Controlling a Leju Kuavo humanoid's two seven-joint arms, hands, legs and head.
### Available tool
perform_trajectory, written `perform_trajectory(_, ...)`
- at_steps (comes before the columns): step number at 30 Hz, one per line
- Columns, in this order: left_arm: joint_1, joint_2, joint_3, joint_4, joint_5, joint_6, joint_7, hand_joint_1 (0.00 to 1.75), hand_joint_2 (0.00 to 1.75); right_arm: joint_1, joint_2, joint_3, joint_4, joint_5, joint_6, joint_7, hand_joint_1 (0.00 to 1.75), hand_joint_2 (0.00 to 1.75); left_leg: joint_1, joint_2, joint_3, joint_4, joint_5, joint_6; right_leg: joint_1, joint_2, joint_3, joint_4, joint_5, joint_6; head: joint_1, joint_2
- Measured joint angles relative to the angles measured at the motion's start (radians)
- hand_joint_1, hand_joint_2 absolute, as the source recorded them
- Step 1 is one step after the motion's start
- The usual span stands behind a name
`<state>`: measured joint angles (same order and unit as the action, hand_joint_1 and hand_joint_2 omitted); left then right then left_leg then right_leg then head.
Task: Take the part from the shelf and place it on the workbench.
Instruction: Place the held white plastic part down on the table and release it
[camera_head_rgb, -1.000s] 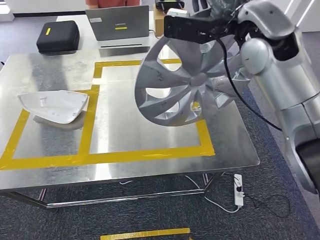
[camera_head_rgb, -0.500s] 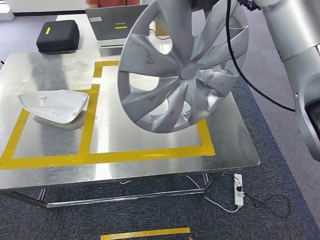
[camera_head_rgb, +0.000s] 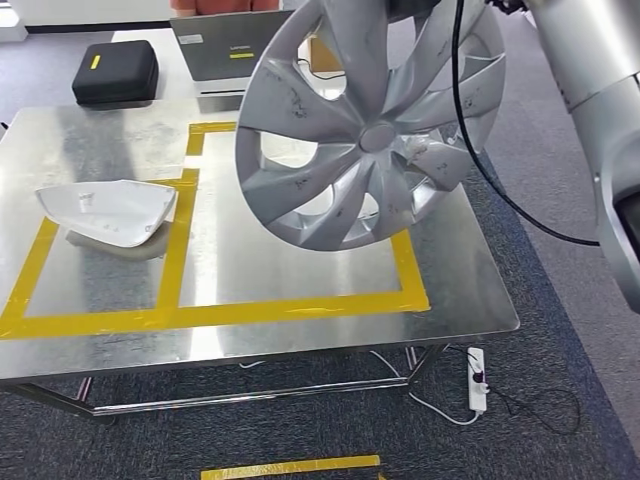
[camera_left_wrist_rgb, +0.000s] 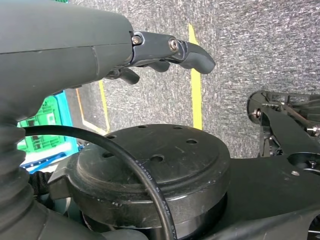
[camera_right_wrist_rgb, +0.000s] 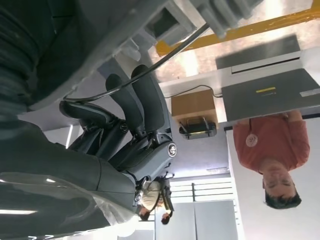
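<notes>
A shiny metal workbench (camera_head_rgb: 226, 340) stands on grey carpet. Yellow tape (camera_head_rgb: 181, 316) makes two boxes on its top, side by side. A white curved part (camera_head_rgb: 106, 212) lies on the left, across the edge of the left box. Behind it, a far white table (camera_head_rgb: 162, 60) holds a black case (camera_head_rgb: 115, 72) and a grey laptop (camera_head_rgb: 226, 45).

1. I see the silver wheel cover (camera_head_rgb: 370, 125), scuffed, with curved spokes and open slots, held in the air, tilted, face toward the camera.
2. It hangs above the far right part of the shiny metal workbench (camera_head_rgb: 249, 270), not resting on it.
</notes>
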<state>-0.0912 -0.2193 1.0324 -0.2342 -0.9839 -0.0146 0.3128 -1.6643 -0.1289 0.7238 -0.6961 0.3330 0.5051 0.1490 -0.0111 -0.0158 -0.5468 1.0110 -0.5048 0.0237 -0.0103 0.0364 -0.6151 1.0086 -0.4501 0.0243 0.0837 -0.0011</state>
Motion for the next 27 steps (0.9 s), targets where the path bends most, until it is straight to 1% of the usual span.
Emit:
perform_trajectory(4,0.0,0.0,0.001,0.0,-0.011,-0.001,-0.001,0.0,1.75,-0.002,0.0,0.018,0.025,-0.118,-0.005,-0.002,1.75,1.75,0.0,0.0,0.0,0.0,0.0,0.0,0.0,0.0,0.0,0.0,0.0,0.0,0.0,0.0)
perform_trajectory(8,-0.001,0.0,0.002,0.0,-0.024,-0.001,-0.001,0.0,1.75,0.013,-0.001,0.036,0.043,-0.203,-0.041,-0.017,1.75,1.75,0.0,0.0,0.0,0.0,0.0,0.0,0.0,0.0,0.0,0.0,0.0,0.0,0.0,0.0)
perform_trajectory(13,-0.001,0.0,0.004,0.0,-0.033,-0.001,-0.003,0.0,1.75,0.046,-0.003,0.059,0.061,-0.274,-0.067,-0.013,1.75,1.75,0.0,0.0,0.0,0.0,0.001,-0.001,0.0,0.0,0.0,0.0,0.0,0.0,0.0,0.0)
perform_trajectory(18,-0.001,0.0,0.009,0.0,-0.034,0.0,-0.003,0.0,1.75,0.053,-0.003,0.08,0.102,-0.364,-0.036,0.039,1.75,1.75,0.0,0.0,0.0,0.0,0.001,-0.001,0.0,0.0,0.0,0.0,0.0,0.0,0.0,0.0)
perform_trajectory(21,-0.001,0.0,0.012,0.0,-0.035,0.0,-0.003,0.0,1.75,0.053,-0.003,0.089,0.132,-0.416,-0.034,0.048,1.75,1.75,0.0,0.0,0.0,0.0,0.001,-0.001,0.0,0.0,0.0,0.0,0.0,0.0,0.0,0.0)
perform_trajectory(27,-0.001,0.0,0.017,0.0,-0.037,-0.001,-0.003,0.0,1.75,0.058,-0.003,0.102,0.166,-0.446,-0.056,0.045,1.75,1.75,0.0,0.0,0.0,0.0,0.001,-0.001,0.0,0.0,0.0,0.0,0.0,0.0,0.0,0.0)
